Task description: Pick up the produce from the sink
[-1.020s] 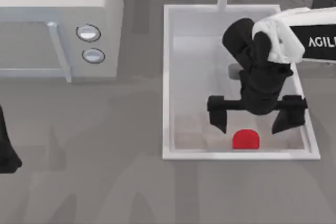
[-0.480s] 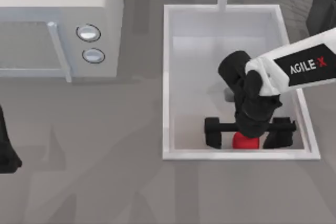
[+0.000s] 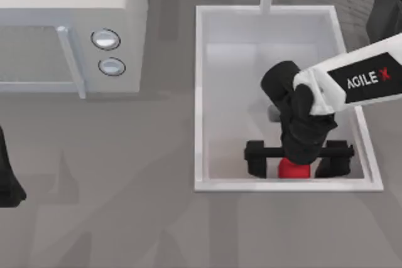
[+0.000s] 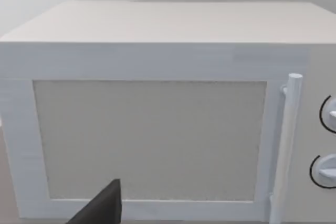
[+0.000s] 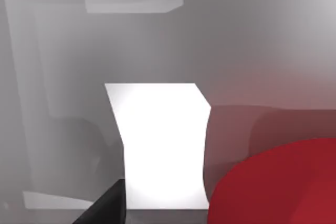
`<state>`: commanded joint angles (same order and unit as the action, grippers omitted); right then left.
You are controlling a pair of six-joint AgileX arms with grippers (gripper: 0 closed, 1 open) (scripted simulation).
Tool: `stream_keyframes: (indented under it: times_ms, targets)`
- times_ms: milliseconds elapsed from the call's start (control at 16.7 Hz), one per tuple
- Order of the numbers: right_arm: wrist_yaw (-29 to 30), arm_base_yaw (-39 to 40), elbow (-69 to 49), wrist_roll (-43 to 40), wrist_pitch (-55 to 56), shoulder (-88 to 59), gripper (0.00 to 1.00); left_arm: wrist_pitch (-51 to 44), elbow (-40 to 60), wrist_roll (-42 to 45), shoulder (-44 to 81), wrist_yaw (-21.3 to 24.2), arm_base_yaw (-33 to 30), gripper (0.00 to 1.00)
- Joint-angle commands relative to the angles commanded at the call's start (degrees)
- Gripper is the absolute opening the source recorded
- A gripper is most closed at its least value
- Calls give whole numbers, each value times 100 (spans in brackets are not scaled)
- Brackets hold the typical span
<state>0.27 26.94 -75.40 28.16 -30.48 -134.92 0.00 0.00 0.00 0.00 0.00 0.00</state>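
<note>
A: Where's the produce (image 3: 293, 169) sitting?

B: Inside the sink (image 3: 200, 92), tucked against the wall farthest from the faucet. The right gripper (image 3: 298, 161) is spread wide around it, nothing clamped yet.

A: Risk?

B: It's round and smooth, so it could get squirted out if squeezed off-center. The left gripper is parked well away from the sink.

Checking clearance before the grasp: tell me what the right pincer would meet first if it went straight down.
Most likely the red produce, which sits between the open right pincer's fingers, then the sink floor; depth is unclear.
</note>
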Motion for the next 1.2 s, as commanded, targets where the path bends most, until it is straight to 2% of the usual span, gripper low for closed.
stream_keyframes:
  times_ms: [420,900,1200]
  targets:
    - [0,0,0,0,0,0,2,0,0,0,0,0,0,100]
    - [0,0,0,0,0,0,0,0,0,0,0,0,0,100]
    - [131,-4,-461,-53,-631,475,0,0,0,0,0,0,0,100]
